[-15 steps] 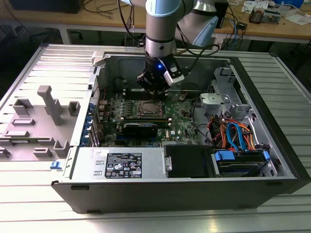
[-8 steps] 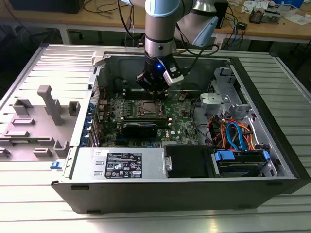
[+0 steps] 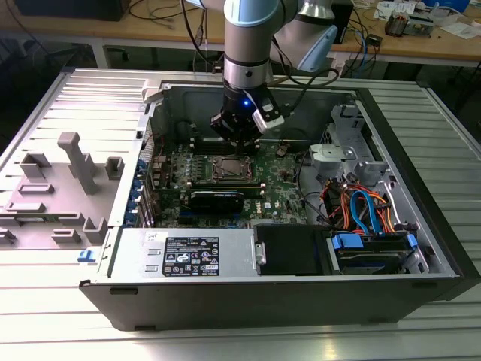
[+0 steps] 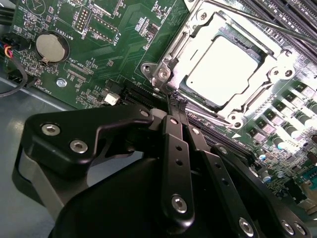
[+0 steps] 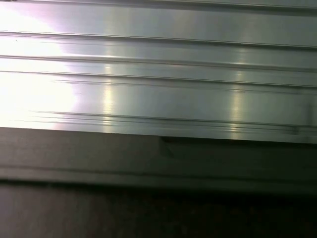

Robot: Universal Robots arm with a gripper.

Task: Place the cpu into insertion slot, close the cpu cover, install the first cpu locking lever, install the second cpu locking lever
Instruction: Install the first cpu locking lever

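CPU [image 4: 224, 69]: seated in socket, upper right of second wrist view; dull silver top shows through the window of the cpu cover [image 4: 277, 67], which lies flat around it, so cover looks already closed. In exterior view the socket sits center frame on the motherboard [image 3: 282, 188], inside the open PC case [image 3: 421, 248] on the desk [image 3: 45, 331].
Gripper [image 4: 177, 99]: fingers [image 4: 174, 111] pressed together, nothing between them; tips down at socket's near edge, prob. so the narrow tip can work a locking lever.
Lever: thin rod [image 4: 277, 27] crossing upper right; whether latched, can't tell.
Coin battery [image 4: 51, 47]: upper left, well apart from socket.
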